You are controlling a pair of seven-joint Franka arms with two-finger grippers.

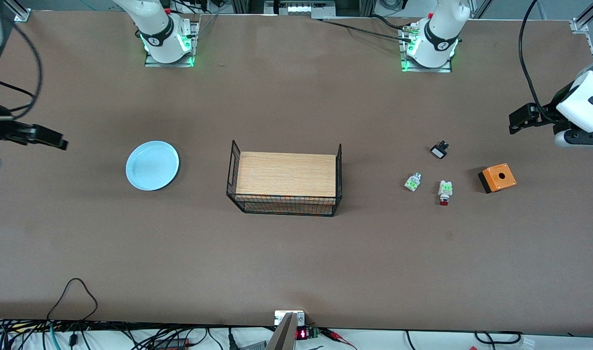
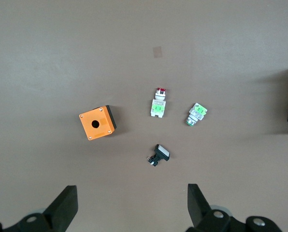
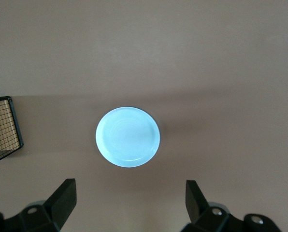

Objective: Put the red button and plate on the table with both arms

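Ahead of my left gripper, whose fingers stand spread wide and empty, the red button lies on the table among the small parts, red cap pointing away from the fingers and long axis roughly in line with my approach; the orange box and a similar capless green part flank it, with a small black-and-white part between fingers and button. Off the right gripper, fingers likewise released, the plate sits flat on the table, centred just ahead of the gap, the wire rack well aside. Each arm is nearer its own piece, I judge.
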